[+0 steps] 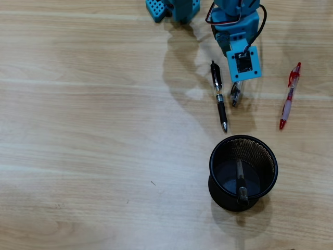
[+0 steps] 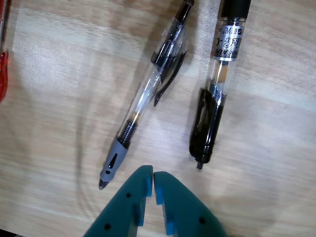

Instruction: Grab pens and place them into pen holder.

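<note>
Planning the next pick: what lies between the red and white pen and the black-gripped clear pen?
In the overhead view, the blue arm's gripper and a partly hidden clear pen under it lie between red and white pen and black-gripped pen.

The robot arm (image 1: 237,23) was built of light blue plastic, with black and red cables looped beside it and a square black-faced camera module (image 1: 244,62). Its teal fingers (image 2: 143,190) showed small round holes.

We count 4 pens: 1 black-grip pen (image 1: 219,96) on the table, 1 clear pen (image 2: 145,96) beside it, 1 red & white pen (image 1: 289,97) off to the right, 1 pen (image 1: 241,179) inside the single pen holder (image 1: 216,156). 1 gripper (image 2: 152,180).
</note>
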